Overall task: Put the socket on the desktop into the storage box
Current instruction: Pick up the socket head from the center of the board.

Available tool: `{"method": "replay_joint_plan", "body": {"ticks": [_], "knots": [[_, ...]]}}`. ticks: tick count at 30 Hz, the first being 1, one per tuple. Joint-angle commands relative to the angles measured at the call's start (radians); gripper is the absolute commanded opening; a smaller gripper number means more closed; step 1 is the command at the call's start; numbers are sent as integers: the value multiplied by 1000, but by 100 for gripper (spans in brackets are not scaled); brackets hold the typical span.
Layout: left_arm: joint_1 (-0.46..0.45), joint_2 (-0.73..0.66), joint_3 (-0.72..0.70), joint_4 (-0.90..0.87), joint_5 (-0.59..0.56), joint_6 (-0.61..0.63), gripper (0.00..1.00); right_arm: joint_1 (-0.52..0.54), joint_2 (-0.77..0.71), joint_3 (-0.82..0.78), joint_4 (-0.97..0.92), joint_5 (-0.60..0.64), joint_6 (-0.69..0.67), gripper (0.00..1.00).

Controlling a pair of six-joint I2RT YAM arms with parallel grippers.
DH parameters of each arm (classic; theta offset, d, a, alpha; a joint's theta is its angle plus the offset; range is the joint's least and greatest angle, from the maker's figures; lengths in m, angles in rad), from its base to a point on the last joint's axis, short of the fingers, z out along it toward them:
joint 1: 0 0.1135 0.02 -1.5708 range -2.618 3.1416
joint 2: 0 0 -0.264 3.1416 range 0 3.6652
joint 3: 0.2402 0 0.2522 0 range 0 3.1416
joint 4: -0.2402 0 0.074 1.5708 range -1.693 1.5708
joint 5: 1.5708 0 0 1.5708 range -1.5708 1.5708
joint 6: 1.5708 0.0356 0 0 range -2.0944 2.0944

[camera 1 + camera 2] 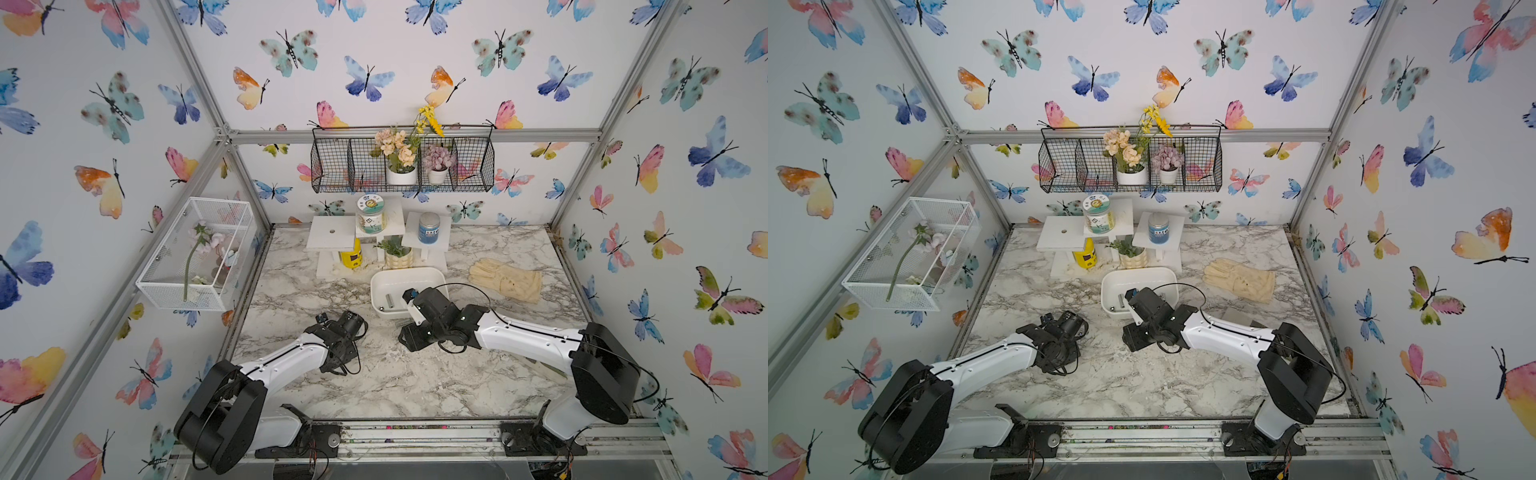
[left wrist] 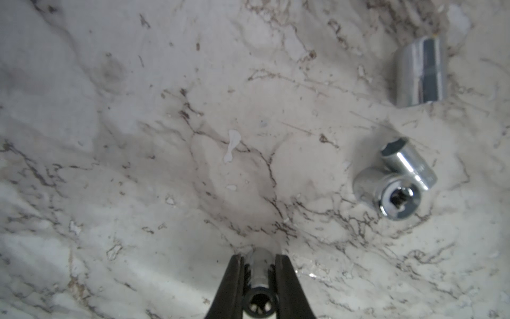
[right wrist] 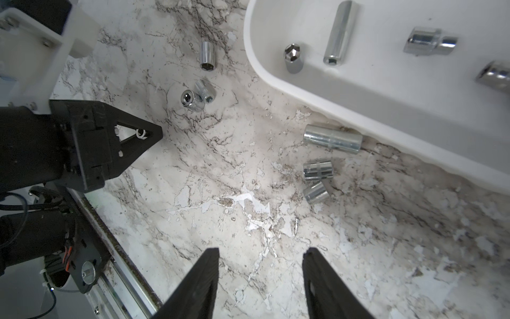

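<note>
Small, cylindrical, bright silvery steel, with a dark hollow mouth turned toward the left wrist camera: the socket. Pinched lengthwise in the left gripper, one black finger pressed on each side, far end poking just past the tips of the fingers. Clamped shut on it, no gap at either side. Low over the desktop; touching the marble or just clear of it, cannot tell.

Off to one side on the same marble, three loose sockets: a wide one lying alone, and a smaller pair resting against each other.

Seen from the right wrist: right gripper spread apart with nothing between its fingers, hanging over bare, chipped marble. Ahead of it, three more sockets on the desktop just beside the outer wall of the storage box, the longest almost against that wall. Inside the box, four sockets lying on the white floor.

Gripped socket outside the box, apart from its rim. In both top views, hidden under the left wrist, to the left of the box.
</note>
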Motion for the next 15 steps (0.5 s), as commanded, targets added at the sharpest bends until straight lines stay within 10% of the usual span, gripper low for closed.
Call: {"method": "replay_joint_plan", "body": {"ticks": [1, 15], "knots": [[7, 5, 15, -7, 24, 13, 7, 1, -33, -22, -14, 42, 20, 54], [6, -21, 86, -37, 56, 35, 2, 1, -83, -53, -14, 95, 32, 54]]}}
